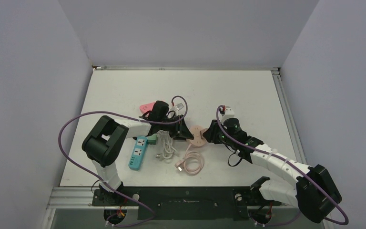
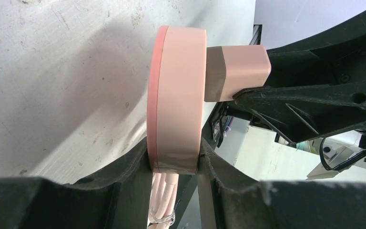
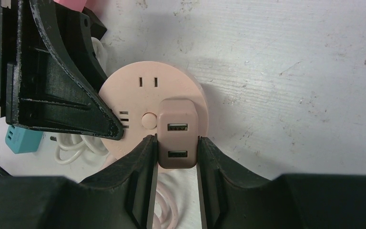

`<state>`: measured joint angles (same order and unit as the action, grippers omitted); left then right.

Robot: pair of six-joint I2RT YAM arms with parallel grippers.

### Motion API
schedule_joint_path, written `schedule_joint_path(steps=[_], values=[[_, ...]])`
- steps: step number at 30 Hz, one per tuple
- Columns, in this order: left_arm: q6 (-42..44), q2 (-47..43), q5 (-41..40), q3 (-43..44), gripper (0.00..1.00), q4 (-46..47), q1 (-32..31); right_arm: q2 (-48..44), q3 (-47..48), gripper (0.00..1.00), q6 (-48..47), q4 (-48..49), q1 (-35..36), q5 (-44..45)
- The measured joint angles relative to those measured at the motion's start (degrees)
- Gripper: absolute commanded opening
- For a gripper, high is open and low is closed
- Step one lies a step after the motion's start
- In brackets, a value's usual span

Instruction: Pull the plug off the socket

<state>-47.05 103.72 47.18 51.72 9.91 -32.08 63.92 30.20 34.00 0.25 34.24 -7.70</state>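
Round pink socket (image 2: 178, 95): seen edge-on, clamped across its thickness at the lower rim by the two black fingers of the left hand (image 2: 175, 160). Pink block plug (image 2: 240, 71): seated in the socket's right face, projecting sideways, pinched between the black fingers of the right hand (image 2: 266, 74). Pale pink cable (image 2: 164, 198): glimpsed in loops below the socket. White scuffed table (image 2: 66, 71): seen behind, at left.
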Motion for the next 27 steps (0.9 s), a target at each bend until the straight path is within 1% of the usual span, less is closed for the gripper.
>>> schedule_joint_path(steps=[3,6,12,18,21,24,27], values=[[0.28,0.0,0.02,0.13,0.0,-0.5,0.17,-0.09,0.0,0.05,0.68,-0.04,1.16,1.77],[0.9,0.0,0.02,0.17,0.0,-1.33,0.28,-0.09,0.0,0.05,1.29,-0.42,3.74,4.79],[2.23,0.0,0.39,0.24,0.0,-3.56,0.31,0.5,1.22,0.05,1.44,-3.02,10.78,14.43],[3.02,0.0,0.04,0.83,0.0,-5.33,0.61,5.25,6.54,0.05,1.42,-7.98,16.13,23.54],[3.43,0.0,-0.02,0.83,0.0,-5.88,0.7,6.58,7.8,0.05,1.4,-9.07,17.38,25.49],[3.89,0.0,-0.02,1.07,0.0,-6.43,0.72,6.62,7.93,0.05,1.42,-9.38,17.49,25.64],[4.2,0.0,-0.22,1.49,0.0,-6.82,0.74,6.32,7.93,0.05,1.36,-9.29,15.5,23.47]])
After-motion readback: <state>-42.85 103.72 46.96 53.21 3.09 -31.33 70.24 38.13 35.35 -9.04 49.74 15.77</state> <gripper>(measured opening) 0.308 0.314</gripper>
